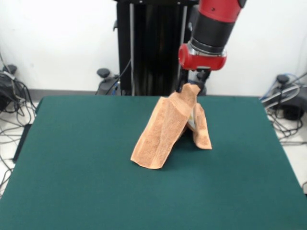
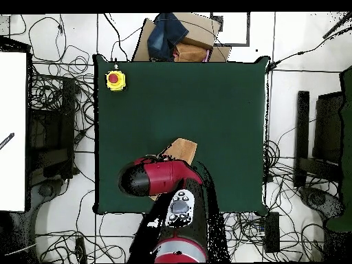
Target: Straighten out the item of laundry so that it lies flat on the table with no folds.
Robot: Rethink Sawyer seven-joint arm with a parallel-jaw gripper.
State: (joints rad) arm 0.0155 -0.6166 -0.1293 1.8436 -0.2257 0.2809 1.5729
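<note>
The orange-tan towel (image 1: 168,127) hangs from my gripper (image 1: 191,88) in a tent shape. Its top corner is pinched at the gripper, and two folded flaps drape down to the green table (image 1: 86,158). The longer flap reaches forward and left, the shorter one sits behind on the right. The gripper is shut on the towel's top corner, below the red wrist. In the overhead view only a piece of the towel (image 2: 181,149) shows beyond the red arm (image 2: 155,177), which hides the gripper.
A yellow box with a red button (image 2: 115,80) sits on the table's corner in the overhead view. Cardboard and dark cloth (image 2: 175,38) lie just past the table's far edge. Cables lie on the floor all round.
</note>
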